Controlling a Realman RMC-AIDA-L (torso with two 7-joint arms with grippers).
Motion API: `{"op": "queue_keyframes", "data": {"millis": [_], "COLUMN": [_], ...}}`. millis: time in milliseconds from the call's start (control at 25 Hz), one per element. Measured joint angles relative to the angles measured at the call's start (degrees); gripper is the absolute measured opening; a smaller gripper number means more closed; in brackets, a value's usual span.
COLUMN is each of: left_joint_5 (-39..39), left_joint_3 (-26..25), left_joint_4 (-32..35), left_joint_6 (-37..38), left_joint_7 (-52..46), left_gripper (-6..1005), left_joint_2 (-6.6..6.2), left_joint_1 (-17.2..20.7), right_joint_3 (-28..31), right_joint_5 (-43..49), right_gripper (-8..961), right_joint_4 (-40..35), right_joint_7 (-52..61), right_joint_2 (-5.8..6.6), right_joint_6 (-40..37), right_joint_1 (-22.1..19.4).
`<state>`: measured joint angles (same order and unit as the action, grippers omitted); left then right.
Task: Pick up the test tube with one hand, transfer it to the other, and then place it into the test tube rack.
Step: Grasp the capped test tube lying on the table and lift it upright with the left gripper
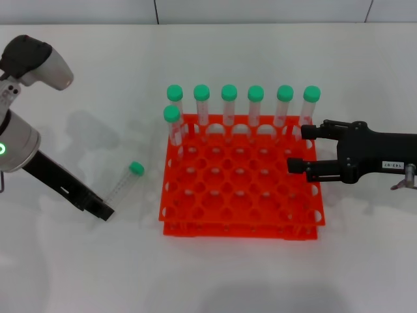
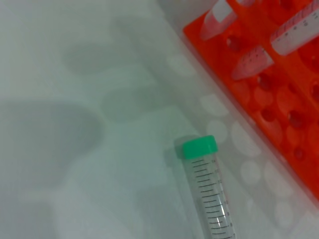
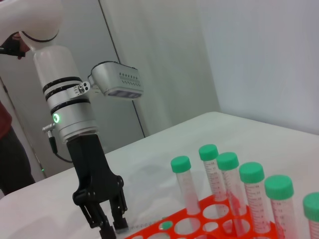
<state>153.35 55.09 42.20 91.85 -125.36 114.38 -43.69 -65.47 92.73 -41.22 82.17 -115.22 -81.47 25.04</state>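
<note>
The test tube [image 1: 125, 182] lies on its side on the white surface [image 1: 78, 261], at about 9 o'clock from the orange rack [image 1: 241, 189] and apart from it, its green cap pointing toward 1 o'clock. In the left wrist view the tube [image 2: 207, 191] lies free, the rack's edge [image 2: 279, 124] near it.

The left claw [image 1: 103, 211] sits low over the surface just beside the tube's bottom end, at about 7 o'clock from it. In the right wrist view the left claw [image 3: 107, 224] shows its two fingers slightly spread, pinching nothing.

The right claw [image 1: 298, 149] hovers over the rack's 3 o'clock edge, fingers spread and pointing toward 9 o'clock, gripping nothing.

Seven other green-capped tubes [image 1: 229, 107] stand upright in the rack along its 12 o'clock side, six in the back row and one just in front at the 9 o'clock end.
</note>
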Motion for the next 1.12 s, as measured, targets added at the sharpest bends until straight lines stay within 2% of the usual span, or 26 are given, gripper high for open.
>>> {"op": "queue_keyframes", "data": {"millis": [400, 760, 1120], "left_joint_5": [0.3, 0.4, -0.8], "left_joint_3": [0.3, 0.3, -1.3], "left_joint_4": [0.0, 0.3, 3.1], "left_joint_6": [-0.7, -0.9, -0.9], "left_joint_7": [-0.1, -0.1, -0.1], "left_gripper": [338, 206, 189], "left_joint_2": [0.05, 0.05, -0.1], "left_joint_1": [0.0, 0.0, 0.5], "right_joint_3": [0.0, 0.0, 0.0], "right_joint_5": [0.0, 0.0, 0.0], "right_gripper": [857, 857, 856], "right_joint_4": [-0.1, -0.1, -0.1], "right_joint_7": [0.0, 0.0, 0.0], "right_joint_2": [0.0, 0.0, 0.0], "right_joint_6": [0.0, 0.3, 0.5], "right_joint_1": [0.0, 0.0, -0.1]}}
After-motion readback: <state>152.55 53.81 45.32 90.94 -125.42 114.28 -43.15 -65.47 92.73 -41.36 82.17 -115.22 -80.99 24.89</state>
